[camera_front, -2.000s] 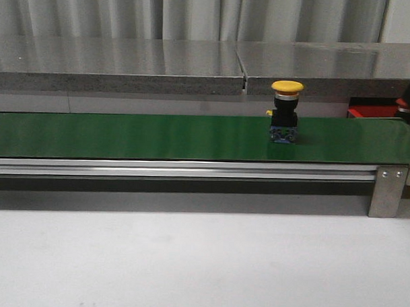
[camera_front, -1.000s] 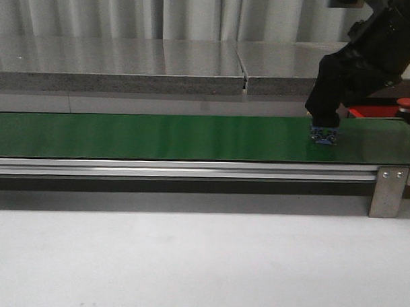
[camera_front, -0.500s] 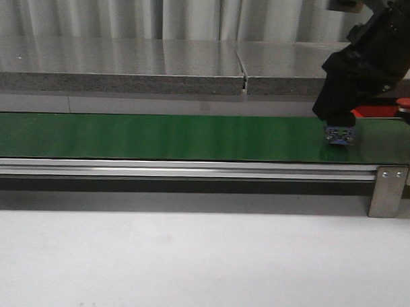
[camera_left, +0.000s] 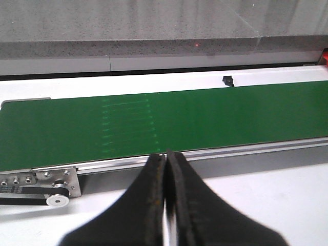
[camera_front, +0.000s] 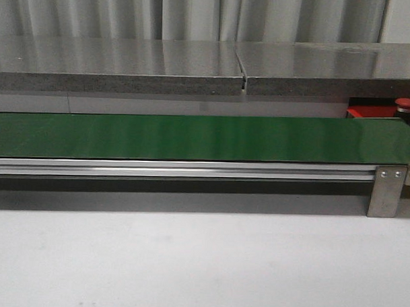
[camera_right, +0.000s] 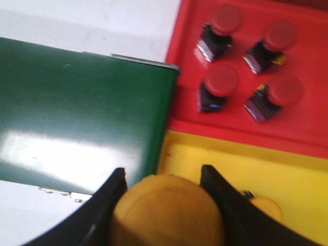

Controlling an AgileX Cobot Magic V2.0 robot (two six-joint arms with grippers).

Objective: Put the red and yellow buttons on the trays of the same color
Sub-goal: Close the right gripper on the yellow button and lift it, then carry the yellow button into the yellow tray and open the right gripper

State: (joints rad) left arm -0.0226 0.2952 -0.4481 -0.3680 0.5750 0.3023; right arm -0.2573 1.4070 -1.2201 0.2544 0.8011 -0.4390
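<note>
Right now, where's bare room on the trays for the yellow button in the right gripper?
Flat yellow tray: bare floor between its rim beside the red tray and another yellow cap. The red tray's four red-capped buttons crowd it.

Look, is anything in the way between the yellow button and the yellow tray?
Nothing visible blocks it. The right hand holds the yellow button at the yellow tray edge, bare tray floor just past it. Another yellow cap peeks out to one side. The red buttons sit apart on the red tray.

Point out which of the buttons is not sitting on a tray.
The yellow-capped button, held between the right gripper jaws over the yellow tray. The four red buttons all rest on the red tray.
</note>
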